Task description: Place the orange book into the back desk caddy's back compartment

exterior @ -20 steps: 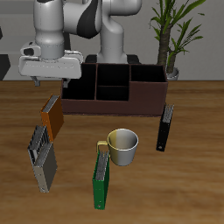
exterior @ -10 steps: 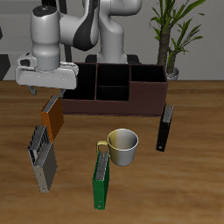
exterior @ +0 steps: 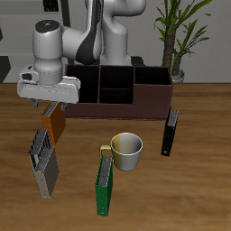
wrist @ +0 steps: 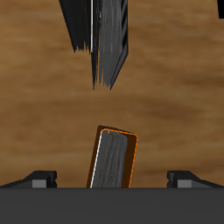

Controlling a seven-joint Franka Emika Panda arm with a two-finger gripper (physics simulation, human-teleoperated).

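- One gripper (exterior: 50, 107) hangs directly above the orange book (exterior: 55, 122); its fingers (wrist: 39, 178) stand apart, with nothing between them, the book's top edge below the gap.
- Orange book stands upright on the worktop (exterior: 194, 180), just in front of the back desk caddy (exterior: 117, 91).
- Back compartment (exterior: 115, 76), a small black-lined middle cell, lies beyond and to one side of the gripper.
- Grey-black books (exterior: 42, 161) lie past the orange book, nearer the worktop's front edge.
- Green book (exterior: 105, 182), cream cup (exterior: 127, 151) and black book (exterior: 170, 131) sit well apart from the gripper.
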